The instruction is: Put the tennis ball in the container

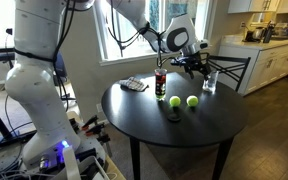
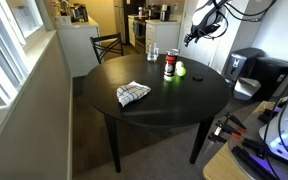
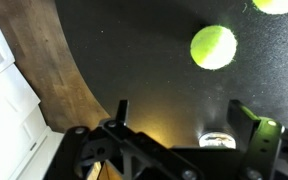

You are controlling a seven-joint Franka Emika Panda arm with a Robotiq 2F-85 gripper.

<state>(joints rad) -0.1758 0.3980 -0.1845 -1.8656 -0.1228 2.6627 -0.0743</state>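
Observation:
Two yellow-green tennis balls (image 1: 174,101) (image 1: 192,101) lie on the round black table (image 1: 154,120), just in front of the tall clear container (image 1: 161,82) with its red band. In an exterior view the container (image 2: 170,65) stands with a ball (image 2: 180,69) beside it. My gripper (image 1: 194,65) (image 2: 196,35) hangs above the table's far side, apart from the balls. In the wrist view my gripper (image 3: 184,108) is open and empty. One ball (image 3: 213,46) lies ahead of it and the other (image 3: 277,4) is at the top edge.
A clear drinking glass (image 1: 210,83) (image 2: 152,53) stands near the table's edge, close below the gripper; its rim (image 3: 217,141) shows in the wrist view. A checked cloth (image 1: 134,85) (image 2: 133,93) lies on the table. A chair (image 1: 234,68) and kitchen cabinets stand behind.

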